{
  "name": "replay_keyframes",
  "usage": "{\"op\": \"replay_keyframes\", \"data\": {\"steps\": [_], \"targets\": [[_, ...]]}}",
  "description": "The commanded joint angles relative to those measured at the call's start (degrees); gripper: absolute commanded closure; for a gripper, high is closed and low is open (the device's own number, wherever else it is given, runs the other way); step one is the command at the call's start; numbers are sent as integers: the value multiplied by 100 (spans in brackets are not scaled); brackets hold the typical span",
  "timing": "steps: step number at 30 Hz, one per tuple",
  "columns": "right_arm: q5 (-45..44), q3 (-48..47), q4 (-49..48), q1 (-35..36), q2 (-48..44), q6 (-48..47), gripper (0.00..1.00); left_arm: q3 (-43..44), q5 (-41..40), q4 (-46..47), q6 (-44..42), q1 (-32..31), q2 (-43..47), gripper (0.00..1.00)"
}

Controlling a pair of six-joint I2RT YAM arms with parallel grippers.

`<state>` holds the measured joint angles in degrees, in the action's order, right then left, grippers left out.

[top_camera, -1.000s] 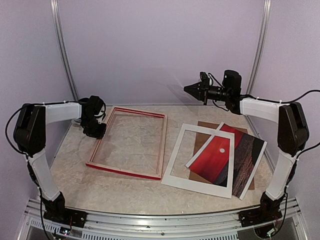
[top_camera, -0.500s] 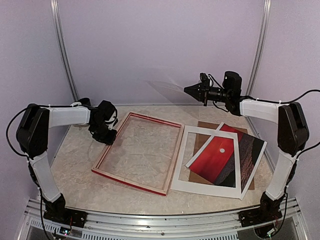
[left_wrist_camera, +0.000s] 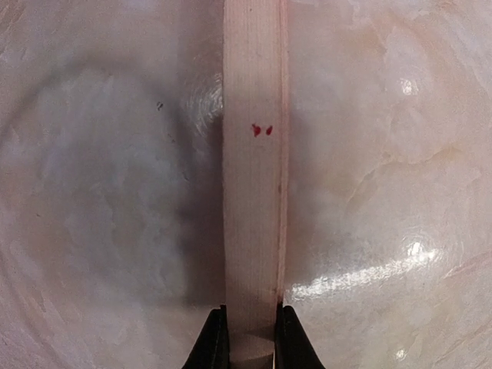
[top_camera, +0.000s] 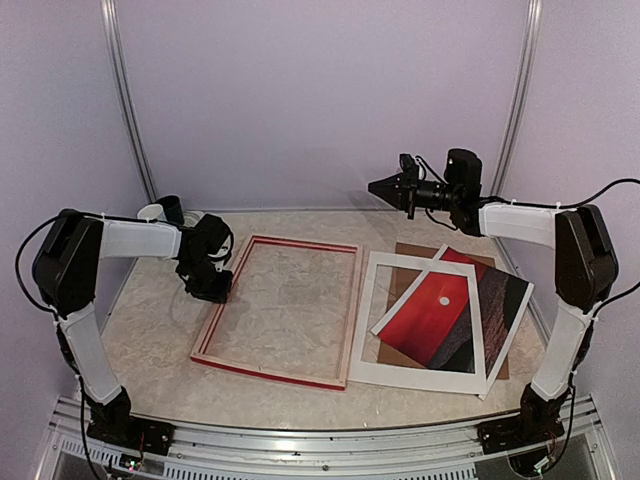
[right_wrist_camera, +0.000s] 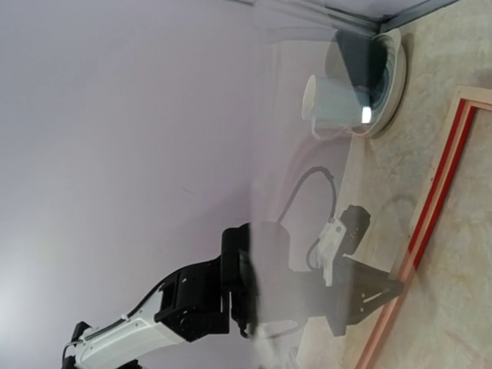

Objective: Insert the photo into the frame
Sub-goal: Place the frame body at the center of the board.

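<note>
The frame (top_camera: pixel 272 372) lies flat on the table left of centre, red face down at the edges, pale wood up. My left gripper (top_camera: pixel 212 288) is shut on its left rail; in the left wrist view the two black fingers (left_wrist_camera: pixel 215 342) pinch the pale wood rail (left_wrist_camera: pixel 254 154). The photo (top_camera: pixel 430 320), a red sky with a small white sun, lies tilted at the right, overlapping the white mat (top_camera: pixel 365 310) and the brown backing board (top_camera: pixel 412 255). My right gripper (top_camera: pixel 376 186) hovers high behind the mat, shut on a clear sheet (right_wrist_camera: pixel 361 231) that veils the right wrist view.
A white cup (right_wrist_camera: pixel 327 100) and a round dish-like thing (right_wrist_camera: pixel 388 73) stand in the back-left corner, seen also in the top view as the cup (top_camera: pixel 150 212). Walls close in on the left, back and right.
The left gripper has dragged the frame to the right and turned it, so its right rail now meets the mat, which shifted slightly right. The right arm has barely moved.
</note>
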<state>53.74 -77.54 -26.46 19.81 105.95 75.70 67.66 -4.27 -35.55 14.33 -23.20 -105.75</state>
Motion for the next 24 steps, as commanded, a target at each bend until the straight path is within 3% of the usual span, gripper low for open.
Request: {"op": "replay_keyframes", "data": {"steps": [1, 6, 14, 24], "targets": [[-61, 49, 52, 123, -151, -152, 100, -289, -346, -26, 197, 127, 106, 100], [-189, 2, 279, 360, 56, -297, 100, -676, -173, 216, 253, 293, 251, 99], [-408, -243, 413, 704, 475, -281, 100, -988, 389, 539, 209, 665, 614, 63], [-584, -252, 44, 846, 604, 201, 100, -942, 1137, 695, 388, 824, 1247, 34]]}}
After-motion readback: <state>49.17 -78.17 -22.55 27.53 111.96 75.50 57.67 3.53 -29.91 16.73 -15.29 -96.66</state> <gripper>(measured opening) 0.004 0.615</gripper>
